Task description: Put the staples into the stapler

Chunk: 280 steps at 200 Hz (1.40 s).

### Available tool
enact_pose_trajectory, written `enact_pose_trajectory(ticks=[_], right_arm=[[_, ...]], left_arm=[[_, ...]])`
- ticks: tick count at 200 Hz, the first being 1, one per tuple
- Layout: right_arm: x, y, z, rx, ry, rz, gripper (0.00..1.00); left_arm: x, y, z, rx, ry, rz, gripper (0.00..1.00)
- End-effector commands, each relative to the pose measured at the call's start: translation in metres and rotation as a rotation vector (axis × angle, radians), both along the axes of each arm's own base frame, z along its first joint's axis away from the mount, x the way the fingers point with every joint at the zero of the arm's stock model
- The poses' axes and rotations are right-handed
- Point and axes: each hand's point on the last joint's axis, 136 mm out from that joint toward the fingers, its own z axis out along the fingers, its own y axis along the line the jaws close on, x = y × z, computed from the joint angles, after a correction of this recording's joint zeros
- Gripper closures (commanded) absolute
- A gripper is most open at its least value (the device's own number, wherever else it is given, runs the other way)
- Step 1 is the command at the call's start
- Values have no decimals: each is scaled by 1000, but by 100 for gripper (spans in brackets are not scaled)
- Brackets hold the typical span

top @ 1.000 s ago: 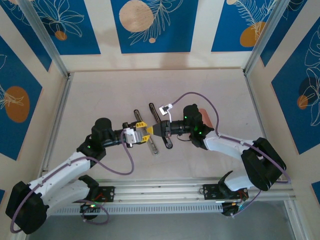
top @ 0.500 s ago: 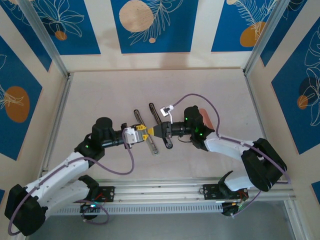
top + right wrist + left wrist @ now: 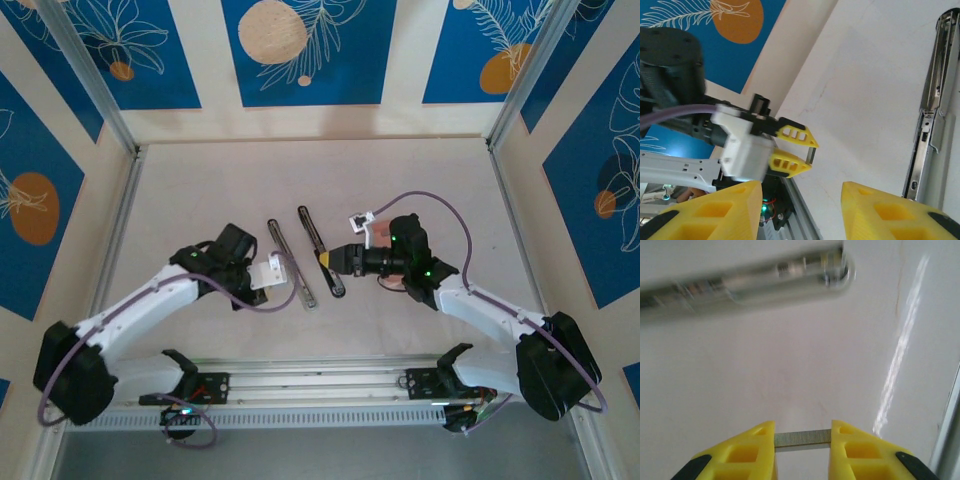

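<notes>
Left gripper pinches staples just beside stapler; right gripper part open, empty, near stapler.

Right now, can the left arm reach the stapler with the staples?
Probably yes: its end effector holds the staples close beside the open stapler, with bare table between them.

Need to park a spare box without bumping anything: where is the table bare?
Bare: the far table between the stapler and the back wall, out to the far right corner. Crowded: the centre, where the left pincer, holding staples, and the open right pincer close on the stapler from either side.
</notes>
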Motion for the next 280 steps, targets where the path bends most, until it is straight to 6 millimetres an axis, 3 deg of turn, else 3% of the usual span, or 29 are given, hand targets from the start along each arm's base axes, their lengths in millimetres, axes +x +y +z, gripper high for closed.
enact_pose_trajectory(ticks=[1, 66, 137, 163, 198, 229, 260, 280], right_arm=[[-2, -6, -12, -39, 2, -15, 54], [-7, -14, -19, -71, -8, -39, 54], [-8, -16, -24, -91, 2, -49, 54], [-9, -15, -25, -114, 3, -46, 54], [-11, -8, -28, -167, 3, -37, 53], [-13, 5, -33, -248, 13, -5, 54], [-17, 28, -44, -386, 19, 50, 54], [-19, 43, -56, -492, 52, 83, 54]], left_arm=[[-5, 17, -13, 137, 81, 53, 76], [12, -3, -58, 207, 108, 83, 75], [13, -27, -83, 204, 131, 49, 72], [14, -30, -85, 191, 130, 62, 61], [24, -34, -68, 111, 52, 114, 48], [39, -35, -32, -34, -47, 223, 40], [53, -21, 6, -262, -118, 409, 32], [59, 1, 28, -440, -148, 582, 30]])
